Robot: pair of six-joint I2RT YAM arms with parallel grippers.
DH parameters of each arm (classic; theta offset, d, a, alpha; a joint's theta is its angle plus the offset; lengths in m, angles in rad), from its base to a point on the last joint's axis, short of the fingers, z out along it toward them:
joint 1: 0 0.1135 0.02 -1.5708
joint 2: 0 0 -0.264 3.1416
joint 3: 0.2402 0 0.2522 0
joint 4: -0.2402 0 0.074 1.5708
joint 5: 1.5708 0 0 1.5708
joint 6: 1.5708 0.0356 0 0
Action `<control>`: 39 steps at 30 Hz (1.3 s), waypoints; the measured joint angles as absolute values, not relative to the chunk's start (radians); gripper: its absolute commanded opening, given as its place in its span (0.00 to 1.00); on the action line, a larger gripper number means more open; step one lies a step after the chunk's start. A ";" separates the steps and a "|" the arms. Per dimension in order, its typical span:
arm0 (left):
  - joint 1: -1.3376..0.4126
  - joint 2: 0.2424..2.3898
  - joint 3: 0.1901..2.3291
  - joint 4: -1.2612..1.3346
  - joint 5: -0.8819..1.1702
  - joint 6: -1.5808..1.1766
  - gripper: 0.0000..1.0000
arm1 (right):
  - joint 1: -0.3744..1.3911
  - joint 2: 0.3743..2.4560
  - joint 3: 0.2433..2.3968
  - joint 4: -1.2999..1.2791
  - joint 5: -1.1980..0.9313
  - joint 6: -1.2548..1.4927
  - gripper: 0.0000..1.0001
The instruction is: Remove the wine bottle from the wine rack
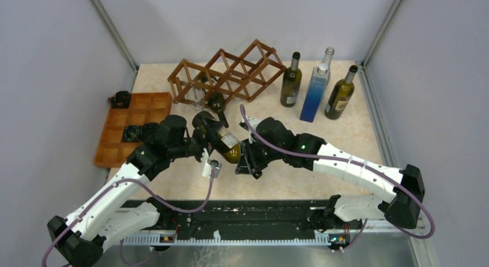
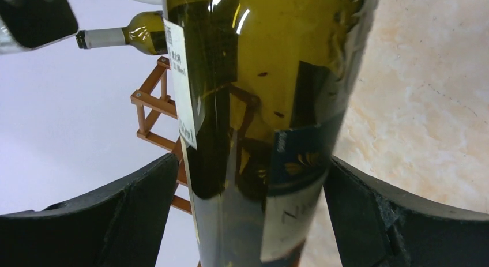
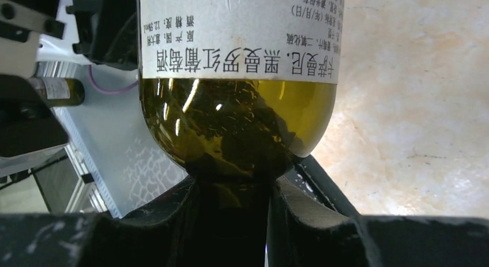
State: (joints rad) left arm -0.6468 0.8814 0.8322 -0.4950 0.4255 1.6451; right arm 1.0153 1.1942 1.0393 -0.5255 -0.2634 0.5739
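Note:
The olive-green wine bottle (image 1: 229, 145) with a white label hangs tilted over the table, in front of the reddish-brown lattice wine rack (image 1: 230, 71) and apart from it. My left gripper (image 1: 209, 131) is open around the bottle's body; in the left wrist view the bottle (image 2: 259, 105) fills the space between the black fingers (image 2: 121, 215). My right gripper (image 1: 245, 160) is shut on the bottle's neck; in the right wrist view the neck sits between the pads (image 3: 311, 215) below the bottle's shoulder (image 3: 236, 128). The rack also shows in the left wrist view (image 2: 151, 108).
Three bottles stand at the back right: a green one (image 1: 291, 81), a tall blue one (image 1: 316, 91) and an olive one (image 1: 340, 94). Two more bottles (image 1: 214, 98) rest in the rack's lower cells. An orange-brown compartment tray (image 1: 138, 114) lies at the left with dark items (image 1: 140, 132) in it.

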 measured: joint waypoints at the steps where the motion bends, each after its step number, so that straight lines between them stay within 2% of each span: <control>1: -0.647 0.880 0.824 -0.489 0.419 1.654 0.99 | 1.027 1.201 1.046 -0.526 -0.264 0.574 0.00; 8: -0.648 0.874 0.788 -0.506 0.389 1.716 0.98 | 1.085 1.239 1.084 -0.551 -0.257 0.569 0.00; 11: -0.648 0.874 0.782 -0.521 0.373 1.729 0.87 | 1.104 1.240 1.093 -0.566 -0.255 0.569 0.00; 13: -0.649 0.878 0.783 -0.527 0.362 1.730 0.73 | 1.104 1.240 1.095 -0.573 -0.255 0.568 0.02; 16: -0.649 0.892 0.786 -0.524 0.357 1.698 0.40 | 1.105 1.240 1.095 -0.580 -0.245 0.568 0.38; 18: -0.650 0.902 0.791 -0.521 0.354 1.687 0.08 | 1.105 1.240 1.098 -0.583 -0.234 0.566 0.65; 19: -0.650 0.906 0.791 -0.524 0.351 1.674 0.00 | 1.105 1.240 1.105 -0.583 -0.227 0.558 0.75; 22: -0.650 0.927 0.790 -0.546 0.332 1.604 0.00 | 1.108 1.233 1.148 -0.579 -0.182 0.548 0.92; 25: -0.650 0.933 0.791 -0.545 0.320 1.512 0.00 | 1.098 1.200 1.155 -0.566 -0.121 0.553 0.97; 33: -0.650 0.980 0.859 -0.562 0.331 1.068 0.00 | 1.050 1.021 1.155 -0.556 0.130 0.580 0.99; 39: -0.650 1.005 0.891 -0.590 0.416 0.767 0.00 | 0.985 0.917 1.155 -0.538 0.247 0.591 0.99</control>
State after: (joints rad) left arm -0.6502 1.0054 0.8906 -0.5900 0.4156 0.7666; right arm 0.9848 0.9173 1.1549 -0.5385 0.2470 0.5907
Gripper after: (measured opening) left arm 0.830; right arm 0.985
